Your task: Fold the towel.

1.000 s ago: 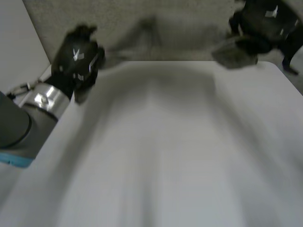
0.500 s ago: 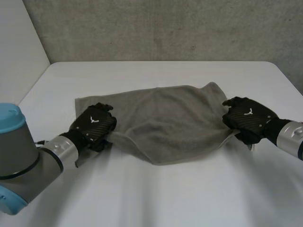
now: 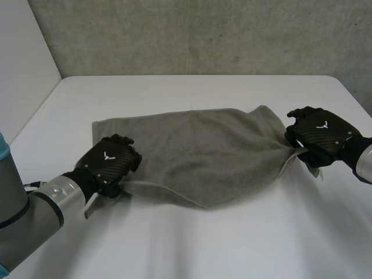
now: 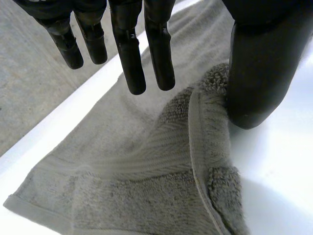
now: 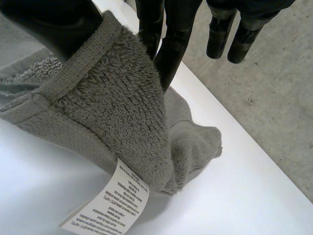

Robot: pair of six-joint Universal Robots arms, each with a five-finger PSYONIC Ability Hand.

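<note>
The towel (image 3: 203, 151) lay across the middle of the tabletop (image 3: 192, 250), with the left hand (image 3: 110, 163) on its near left corner and the right hand (image 3: 318, 135) at its right end. The tabletop was bare in front of the towel and behind it, out to the far edge.

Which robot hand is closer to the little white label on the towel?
Right. The right robot hand pinches the towel corner where the label hangs, just beneath it. The left robot hand is at the towel's opposite end.
</note>
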